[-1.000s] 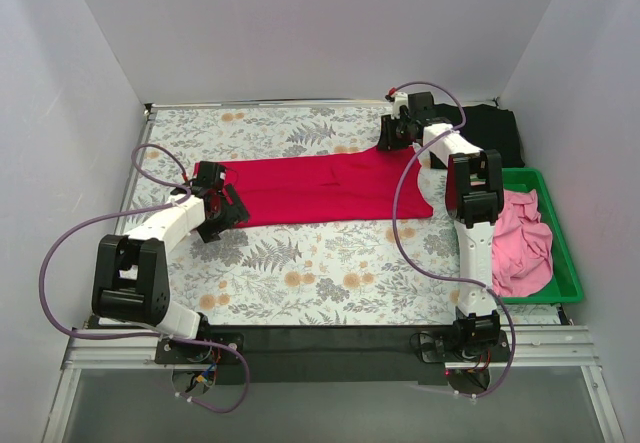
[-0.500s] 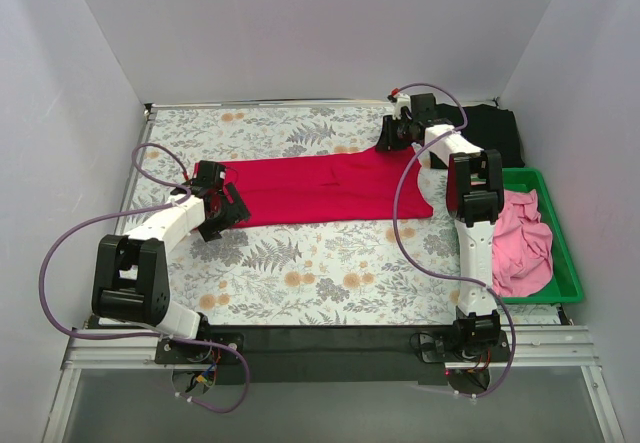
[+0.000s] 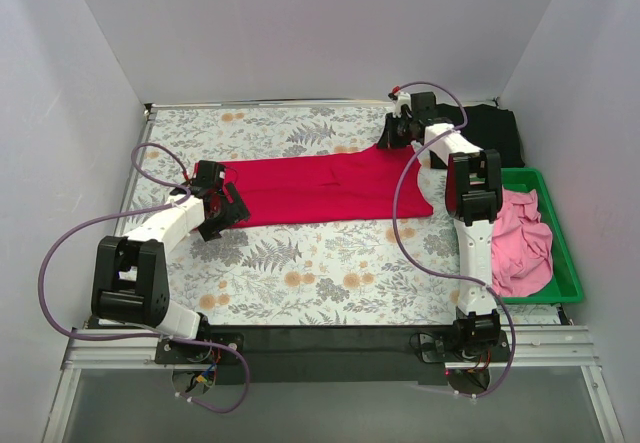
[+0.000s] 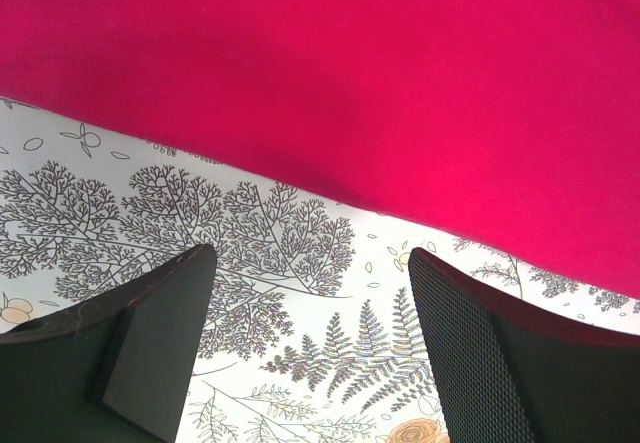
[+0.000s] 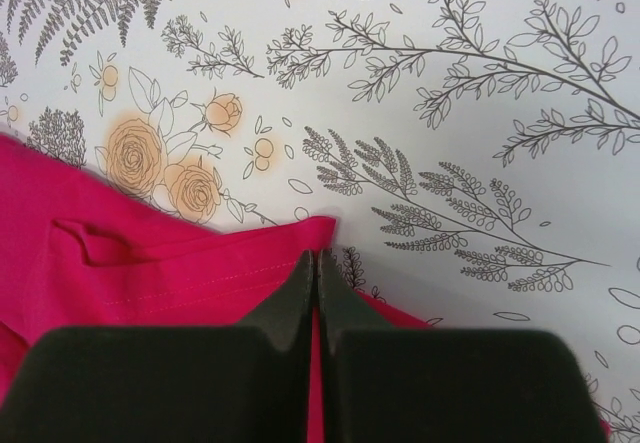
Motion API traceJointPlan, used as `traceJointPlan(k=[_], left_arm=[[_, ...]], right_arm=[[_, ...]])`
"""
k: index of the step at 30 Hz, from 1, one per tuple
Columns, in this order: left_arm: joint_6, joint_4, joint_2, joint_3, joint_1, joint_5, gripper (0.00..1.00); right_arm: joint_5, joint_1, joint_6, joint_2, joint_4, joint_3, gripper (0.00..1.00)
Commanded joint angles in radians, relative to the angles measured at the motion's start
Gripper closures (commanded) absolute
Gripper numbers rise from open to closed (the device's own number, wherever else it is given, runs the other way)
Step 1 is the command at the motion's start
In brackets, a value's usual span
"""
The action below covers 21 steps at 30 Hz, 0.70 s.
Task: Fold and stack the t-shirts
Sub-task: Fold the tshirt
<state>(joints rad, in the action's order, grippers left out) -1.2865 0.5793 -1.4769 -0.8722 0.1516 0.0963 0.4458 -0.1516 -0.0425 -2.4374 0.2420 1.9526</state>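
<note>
The crimson t-shirt lies spread across the middle of the floral tablecloth, its corner at upper right pinched between the closed jaws of your right gripper. Your left gripper, jaws apart, hovers just beside the shirt's edge at centre left. Seat it on the cloth before lifting, so both ends rise evenly.
</note>
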Motion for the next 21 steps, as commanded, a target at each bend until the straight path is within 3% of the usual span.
traceJointPlan(k=[1,21], left_arm=[[-0.002,-0.002,0.052,0.007,-0.004,-0.001,0.28],[-0.031,-0.018,0.069,0.03,-0.004,0.002,0.28]], right_arm=[[0.01,0.017,-0.005,0.009,-0.001,0.051,0.99],[0.019,0.024,-0.002,0.132,-0.073,-0.058,0.99]])
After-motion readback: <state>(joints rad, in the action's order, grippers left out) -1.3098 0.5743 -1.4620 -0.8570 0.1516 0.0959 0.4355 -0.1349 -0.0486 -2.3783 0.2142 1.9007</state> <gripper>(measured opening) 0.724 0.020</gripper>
